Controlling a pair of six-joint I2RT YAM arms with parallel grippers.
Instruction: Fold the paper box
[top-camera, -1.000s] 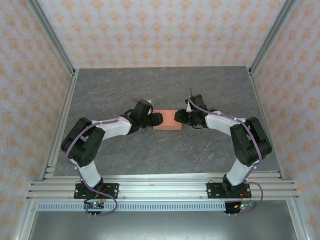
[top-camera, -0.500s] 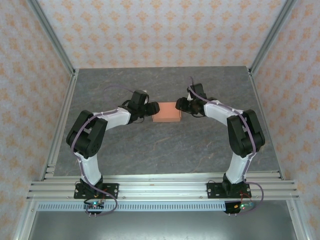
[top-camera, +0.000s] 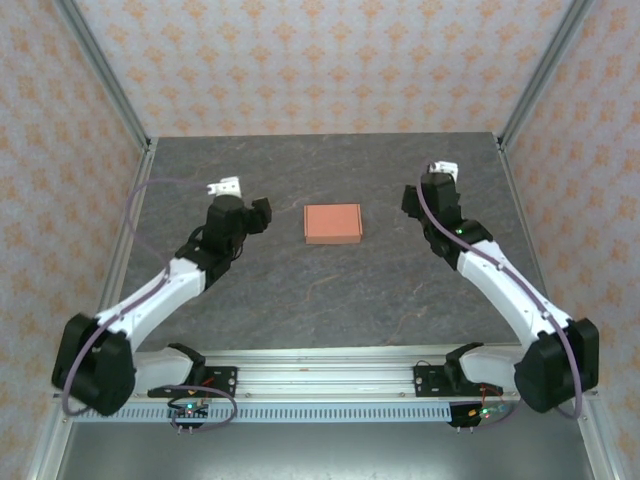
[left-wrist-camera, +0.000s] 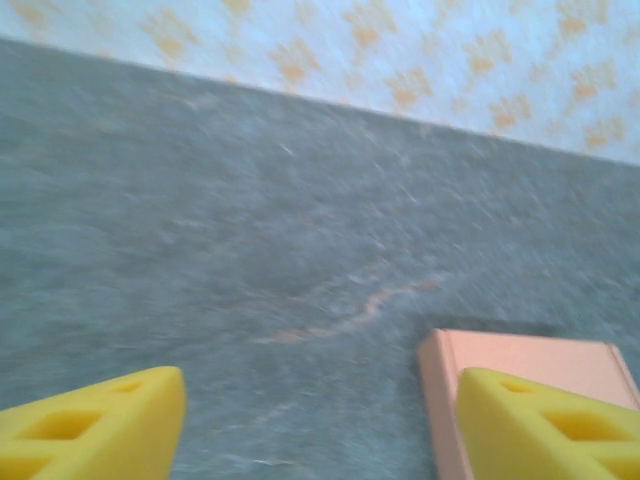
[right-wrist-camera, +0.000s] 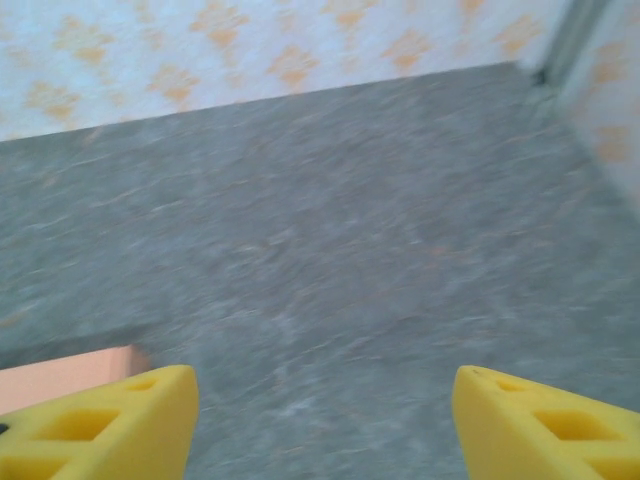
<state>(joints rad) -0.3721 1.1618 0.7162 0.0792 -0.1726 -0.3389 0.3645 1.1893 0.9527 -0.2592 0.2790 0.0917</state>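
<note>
The left gripper (top-camera: 252, 213) hangs at nine o'clock of the paper box (top-camera: 333, 223), jaws wide apart, gripping nothing. The box lies flat and closed mid-worktop (top-camera: 330, 290), apart from both grippers, long axis running nine to three. At its three o'clock, the right gripper (top-camera: 411, 199) likewise gapes empty.
</note>
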